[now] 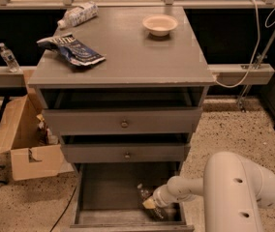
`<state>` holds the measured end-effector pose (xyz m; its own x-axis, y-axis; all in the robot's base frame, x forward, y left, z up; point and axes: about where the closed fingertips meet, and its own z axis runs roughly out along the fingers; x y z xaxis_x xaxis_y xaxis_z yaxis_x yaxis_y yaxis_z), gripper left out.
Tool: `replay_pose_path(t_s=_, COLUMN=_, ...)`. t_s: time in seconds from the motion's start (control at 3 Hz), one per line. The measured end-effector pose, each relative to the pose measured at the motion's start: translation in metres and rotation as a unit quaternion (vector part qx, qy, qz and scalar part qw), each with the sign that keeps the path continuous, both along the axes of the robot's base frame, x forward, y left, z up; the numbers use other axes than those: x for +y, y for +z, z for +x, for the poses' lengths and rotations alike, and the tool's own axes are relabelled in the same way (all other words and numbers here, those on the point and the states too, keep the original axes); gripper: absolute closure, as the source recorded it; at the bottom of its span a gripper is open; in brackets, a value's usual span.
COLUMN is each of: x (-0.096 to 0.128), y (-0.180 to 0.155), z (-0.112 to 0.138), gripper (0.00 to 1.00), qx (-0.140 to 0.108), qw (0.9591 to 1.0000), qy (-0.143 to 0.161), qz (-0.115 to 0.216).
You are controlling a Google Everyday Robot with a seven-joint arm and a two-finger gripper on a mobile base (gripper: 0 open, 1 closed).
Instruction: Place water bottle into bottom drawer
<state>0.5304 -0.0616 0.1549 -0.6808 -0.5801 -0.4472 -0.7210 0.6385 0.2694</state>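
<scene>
The bottom drawer (103,187) of the grey cabinet is pulled open and shows a bare grey inside. My gripper (149,203) reaches into its right front corner from the right. It is opening around the water bottle (143,193), a clear bottle tilted, with its cap up and to the left, low over the drawer floor. The bottle's lower part shows below the gripper.
Two shallower drawers with knobs (124,124) (127,155) stand slightly open above. On the cabinet top lie a blue chip bag (72,48), a white-labelled bottle (78,13) and a bowl (160,24). A cardboard box (23,144) stands on the left. A small bottle (7,57) stands on the left ledge.
</scene>
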Motion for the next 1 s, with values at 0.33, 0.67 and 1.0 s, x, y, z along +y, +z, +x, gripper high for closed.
replay_pose_path(t_s=0.33, x=0.0036, y=-0.0004, z=0.0041, gripper=0.53, qx=0.002, qw=1.0, qy=0.003, qz=0.001)
replay_pose_path(t_s=0.67, x=0.0037, y=-0.0004, z=0.0042, gripper=0.3, qx=0.002, qw=1.0, qy=0.003, qz=0.001)
replay_pose_path(t_s=1.0, x=0.0022, y=0.0082, z=0.0089, gripper=0.05, qx=-0.005, qw=0.9999, qy=0.0, qz=0.01)
